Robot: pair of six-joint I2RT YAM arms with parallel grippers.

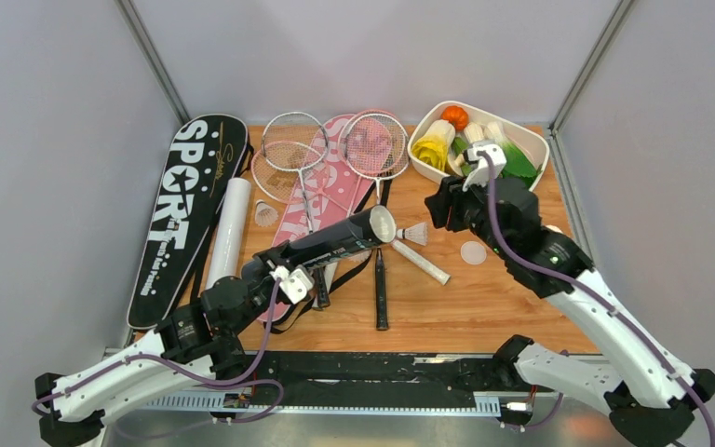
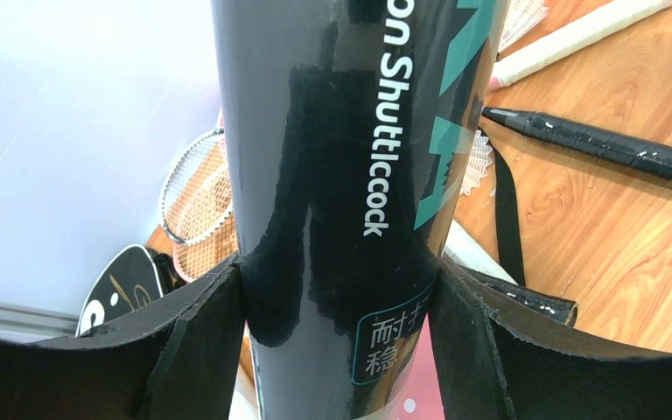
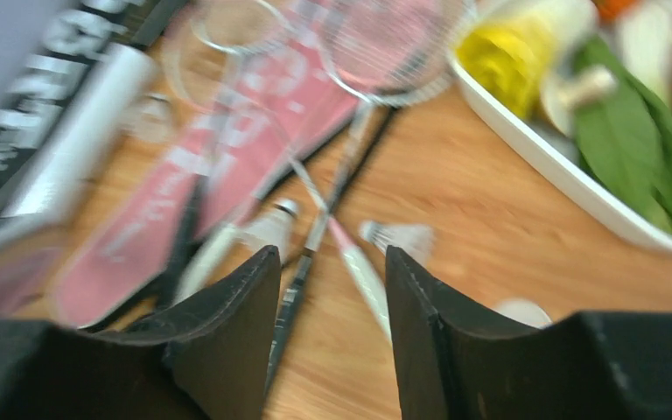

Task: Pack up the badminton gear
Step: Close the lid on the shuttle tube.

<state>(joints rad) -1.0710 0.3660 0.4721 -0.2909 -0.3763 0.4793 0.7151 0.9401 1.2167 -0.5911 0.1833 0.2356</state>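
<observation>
The left gripper [image 2: 337, 337] squeezes one black tube [image 1: 330, 244], lifted over the pink cover [image 1: 321, 200], open mouth pointing toward 2 o'clock. One white tube [image 1: 228, 230] points toward 12. Four rackets [image 1: 372, 144] lie there. The right gripper [image 3: 332, 337] is open, holding nothing.

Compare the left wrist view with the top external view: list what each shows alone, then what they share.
Only the left wrist view: the word "Shuttlecock" printed on the black tube, clamped between the left gripper's fingers. Only the top external view: the white tube, the bowl of toy vegetables, the right gripper above the table, and the tube's open mouth facing a shuttlecock. Both: the black tube, racket heads, a black racket handle, and the wooden table.
</observation>
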